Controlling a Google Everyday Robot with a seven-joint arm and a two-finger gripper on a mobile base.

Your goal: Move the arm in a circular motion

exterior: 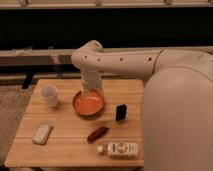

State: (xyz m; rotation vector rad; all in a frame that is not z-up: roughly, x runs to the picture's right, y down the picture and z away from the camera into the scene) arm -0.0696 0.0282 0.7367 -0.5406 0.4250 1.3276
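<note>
The cream-white arm reaches from the right across the wooden table. Its rounded elbow is at the back middle, and its short cylindrical end points down over the orange bowl. The gripper hangs at the bowl's far rim, mostly hidden by the cylindrical end.
On the table stand a white cup at the left, a small black box right of the bowl, a brown bar, a white bottle lying down near the front, and a white packet at front left.
</note>
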